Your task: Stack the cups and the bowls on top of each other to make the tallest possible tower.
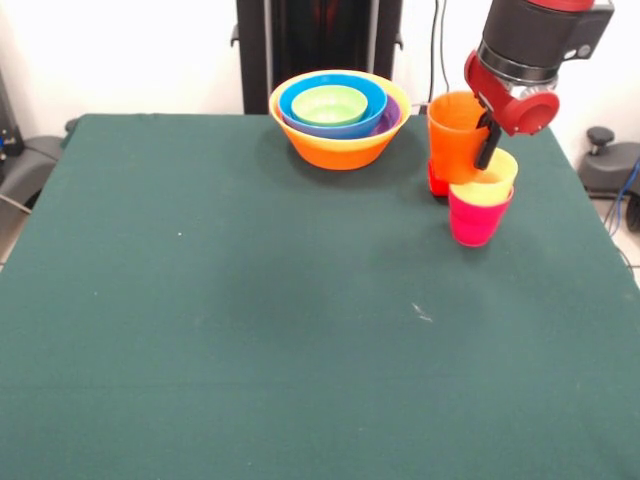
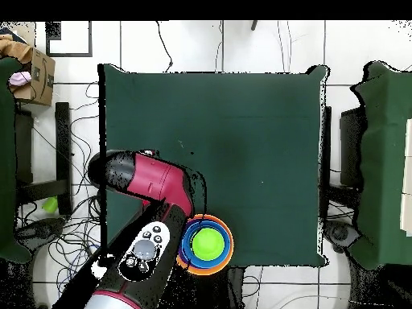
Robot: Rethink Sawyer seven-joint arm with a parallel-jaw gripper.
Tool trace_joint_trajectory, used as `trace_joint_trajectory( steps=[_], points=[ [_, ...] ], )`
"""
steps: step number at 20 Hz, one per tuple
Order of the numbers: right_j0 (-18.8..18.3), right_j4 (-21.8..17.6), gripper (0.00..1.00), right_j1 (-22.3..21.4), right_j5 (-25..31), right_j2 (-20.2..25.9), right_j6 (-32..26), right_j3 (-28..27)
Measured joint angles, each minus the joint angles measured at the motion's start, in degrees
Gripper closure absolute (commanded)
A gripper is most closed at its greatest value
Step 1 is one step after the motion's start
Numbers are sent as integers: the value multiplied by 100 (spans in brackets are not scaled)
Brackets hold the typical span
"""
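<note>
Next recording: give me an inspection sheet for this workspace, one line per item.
Surface: green-covered table, a small pale mark right of centre.
Job's things: bowls nested at the far edge, large orange outermost, then purple, blue, light green innermost. Orange cup over a red piece at its foot; yellow cup sits inside the pink cup.
Clutter: nothing seen on the table.
Hand: the hand is at the orange cup's rim, one finger outside the wall; it is shut on the wall.
Cables: wires on the floor beside the table.
Surroundings: cardboard box, chairs, tiled floor.
</note>
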Motion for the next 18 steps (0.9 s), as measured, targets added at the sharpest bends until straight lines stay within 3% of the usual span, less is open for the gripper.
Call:
trace_joint_trajectory(
  steps=[18],
  points=[
    [375, 196, 100, 12, -81, -110, 0, 128]
  ],
)
